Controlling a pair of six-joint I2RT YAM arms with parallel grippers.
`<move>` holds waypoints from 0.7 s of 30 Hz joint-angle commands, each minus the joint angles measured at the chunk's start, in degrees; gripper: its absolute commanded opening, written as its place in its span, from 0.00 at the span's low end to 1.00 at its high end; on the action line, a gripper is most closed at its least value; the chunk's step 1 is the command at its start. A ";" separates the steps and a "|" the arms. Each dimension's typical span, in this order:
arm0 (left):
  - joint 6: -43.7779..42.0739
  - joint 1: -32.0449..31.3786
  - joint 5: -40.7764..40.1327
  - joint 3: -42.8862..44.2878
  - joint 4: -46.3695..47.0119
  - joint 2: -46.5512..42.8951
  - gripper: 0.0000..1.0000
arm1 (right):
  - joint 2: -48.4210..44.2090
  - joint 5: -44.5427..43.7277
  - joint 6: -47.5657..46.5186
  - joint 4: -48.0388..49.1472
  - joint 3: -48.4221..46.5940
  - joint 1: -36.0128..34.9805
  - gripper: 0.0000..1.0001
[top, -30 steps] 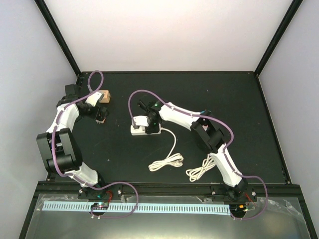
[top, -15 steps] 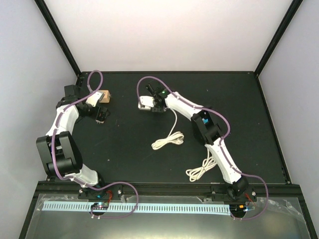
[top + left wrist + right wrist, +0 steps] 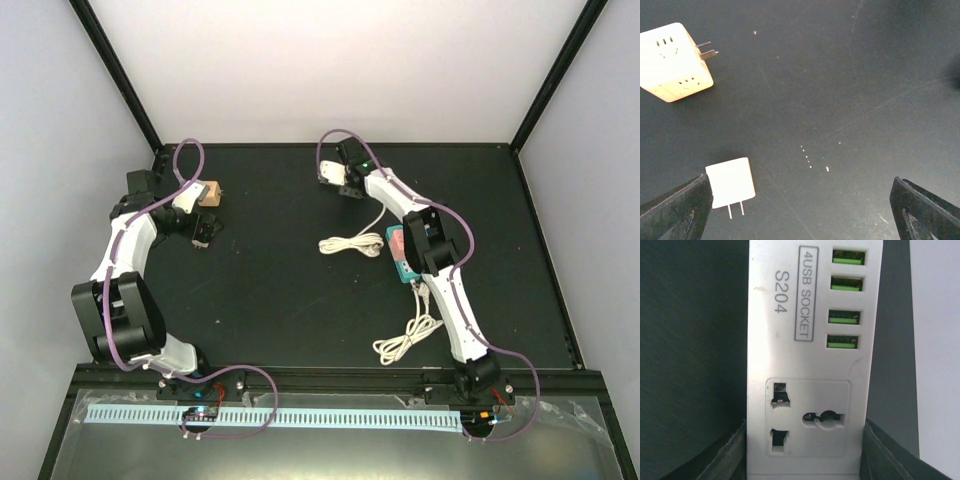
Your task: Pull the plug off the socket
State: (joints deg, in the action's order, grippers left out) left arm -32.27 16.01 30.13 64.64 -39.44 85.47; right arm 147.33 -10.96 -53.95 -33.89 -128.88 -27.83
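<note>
My right gripper (image 3: 336, 178) is shut on the white socket strip (image 3: 810, 365), marked "4USB SOCKET S204", with green USB ports. It holds the strip at the far middle of the table. The strip's universal outlet (image 3: 807, 417) has nothing plugged in. The strip's white cord trails to a coil (image 3: 350, 245). My left gripper (image 3: 799, 200) is open and empty, low over the table at the left (image 3: 202, 232). A small white two-prong plug (image 3: 731, 182) lies loose beside its left finger (image 3: 680, 210). A cream cube adapter (image 3: 672, 62) lies farther off.
The cube adapter shows tan in the top view (image 3: 209, 192) near the left arm. A second white cord coil (image 3: 405, 340) lies near the right arm's base. The black frame posts and white walls bound the table's far edge (image 3: 330, 146).
My right gripper has carried the socket strip from the table's middle to the far middle, dragging its cord and coil along. The left arm has hardly moved.
</note>
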 commanded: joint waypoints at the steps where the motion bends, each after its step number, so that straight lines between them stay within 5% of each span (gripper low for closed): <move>1: 1.36 -0.69 3.66 1.55 -1.79 -2.65 0.99 | 0.85 -1.16 -1.29 -0.68 0.09 4.04 0.47; 21: 1.49 -3.27 3.71 1.64 -1.98 -7.35 0.99 | -3.64 0.06 -0.92 -0.05 8.23 21.26 0.46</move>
State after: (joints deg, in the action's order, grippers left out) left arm -30.79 13.72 32.42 64.71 -40.71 79.85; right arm 144.68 -8.99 -53.93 -31.18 -123.61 -11.03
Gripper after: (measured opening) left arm 0.988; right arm 0.546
